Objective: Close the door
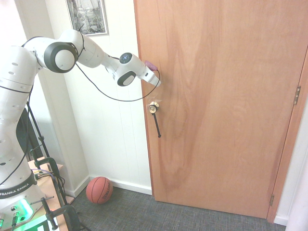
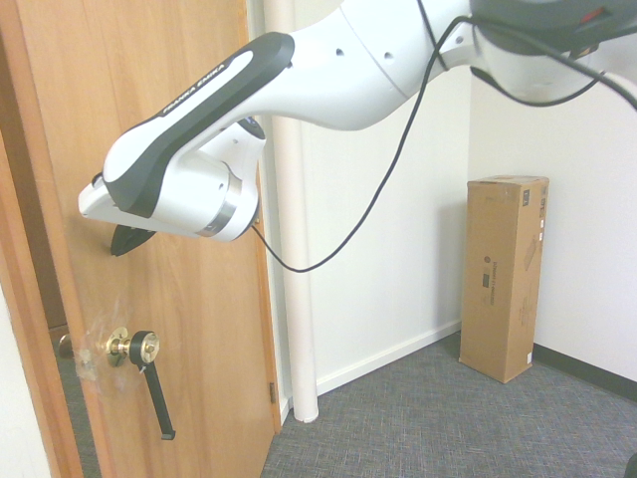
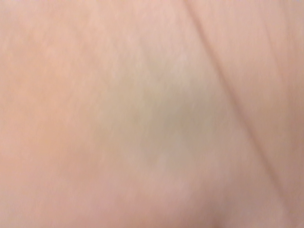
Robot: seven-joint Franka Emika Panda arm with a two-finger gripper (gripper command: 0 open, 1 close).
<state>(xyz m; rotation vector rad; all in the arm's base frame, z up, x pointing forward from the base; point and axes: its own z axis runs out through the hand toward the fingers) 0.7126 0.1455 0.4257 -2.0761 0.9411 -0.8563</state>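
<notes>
Directly ahead of the white arm's gripper [image 1: 157, 78] stands the tall light-brown wooden door [image 1: 226, 96], its long axis vertical, its face filling the blurred wrist view [image 3: 152, 114]. Whether the fingers are spread or pressed together cannot be told. Just below the gripper sits the small round brass knob [image 1: 153, 107] with its thin black rod [image 1: 157, 126]. Pushing straight ahead against the panel, toward the door frame beyond, looks like the coming move.

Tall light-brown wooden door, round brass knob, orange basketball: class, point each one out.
Tall light-brown wooden door [image 1: 226, 96]: first exterior view, bare panel middle.
Round brass knob [image 1: 153, 108]: first exterior view, knob face.
Orange basketball [image 1: 99, 190]: first exterior view, ball centre.
</notes>
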